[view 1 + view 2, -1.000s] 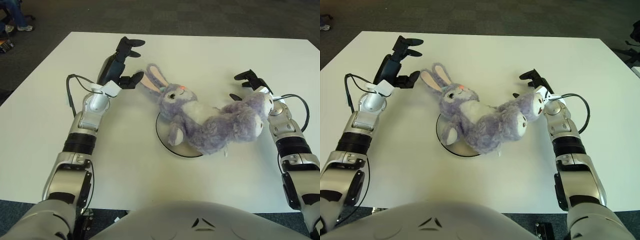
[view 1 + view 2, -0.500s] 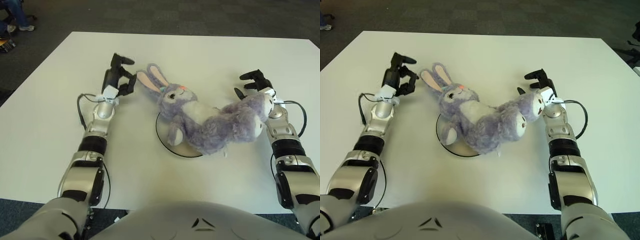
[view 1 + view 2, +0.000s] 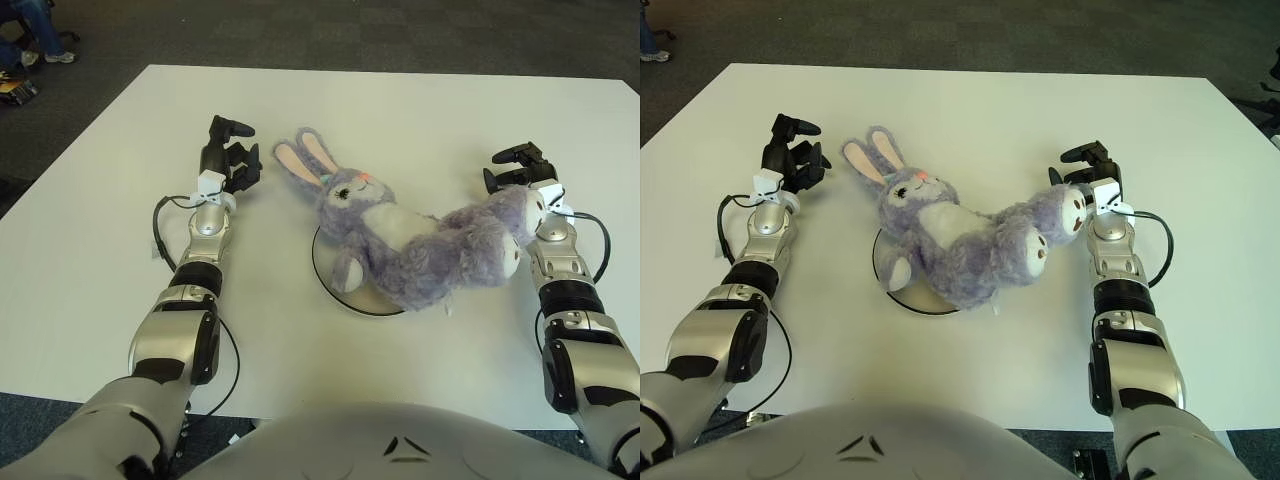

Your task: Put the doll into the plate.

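Observation:
A purple plush bunny doll (image 3: 405,240) lies on its back across the round white plate (image 3: 330,288) in the middle of the table, ears pointing to the far left and feet stretched out to the right past the rim. My left hand (image 3: 228,160) stands left of the ears, apart from them, fingers loosely bent and holding nothing. At the far side of the doll's right foot (image 3: 520,215) my right hand (image 3: 518,168) shows with its fingers relaxed and not closed on the plush. Most of the plate is hidden under the doll.
The white table (image 3: 400,110) stretches well beyond both arms, with dark carpet (image 3: 350,30) past its far edge. A person's feet (image 3: 35,45) show at the top left corner. My torso (image 3: 400,440) fills the bottom edge.
My left hand has pulled back leftward from the doll's ears and its fingers have curled in. My right hand has shifted slightly right. The doll's legs have sagged a little.

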You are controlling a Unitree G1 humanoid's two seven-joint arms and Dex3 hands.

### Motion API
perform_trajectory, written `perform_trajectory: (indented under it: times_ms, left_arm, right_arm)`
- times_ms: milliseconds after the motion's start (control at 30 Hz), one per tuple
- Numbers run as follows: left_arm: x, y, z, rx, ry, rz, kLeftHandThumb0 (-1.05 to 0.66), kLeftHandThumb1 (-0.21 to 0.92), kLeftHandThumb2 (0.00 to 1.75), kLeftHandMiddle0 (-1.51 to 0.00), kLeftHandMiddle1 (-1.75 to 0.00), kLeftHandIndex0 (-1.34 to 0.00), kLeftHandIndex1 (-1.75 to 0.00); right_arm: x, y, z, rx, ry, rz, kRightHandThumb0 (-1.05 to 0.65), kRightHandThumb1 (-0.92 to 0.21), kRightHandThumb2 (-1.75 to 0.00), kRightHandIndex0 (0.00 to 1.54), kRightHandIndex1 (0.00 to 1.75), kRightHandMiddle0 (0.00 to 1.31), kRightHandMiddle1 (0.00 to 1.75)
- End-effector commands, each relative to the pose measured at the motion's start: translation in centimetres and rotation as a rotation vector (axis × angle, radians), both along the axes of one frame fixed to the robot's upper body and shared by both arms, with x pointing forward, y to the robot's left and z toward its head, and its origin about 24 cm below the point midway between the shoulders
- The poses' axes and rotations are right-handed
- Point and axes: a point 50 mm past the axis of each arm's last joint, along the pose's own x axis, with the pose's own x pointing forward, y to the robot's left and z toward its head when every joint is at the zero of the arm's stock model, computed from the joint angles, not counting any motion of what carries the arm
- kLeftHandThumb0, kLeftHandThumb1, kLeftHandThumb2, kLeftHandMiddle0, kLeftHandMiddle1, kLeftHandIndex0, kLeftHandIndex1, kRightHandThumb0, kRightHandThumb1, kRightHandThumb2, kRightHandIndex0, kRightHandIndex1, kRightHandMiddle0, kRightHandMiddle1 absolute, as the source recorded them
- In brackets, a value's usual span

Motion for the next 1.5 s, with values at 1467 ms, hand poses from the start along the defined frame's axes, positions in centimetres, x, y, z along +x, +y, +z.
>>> perform_trajectory:
  times_ms: [1467]
  left_arm:
    - [-2.9, -2.4, -1.1, -0.138, 0.017, -0.047, -0.37, 0.71, 0.81, -0.92, -1.75, -0.32, -1.75]
  right_arm:
    - [-3.0, 1.0, -1.5, 0.245, -0.058, -0.133, -0.01, -0.21, -1.42, 0.71, 1.66, 0.47, 1.74]
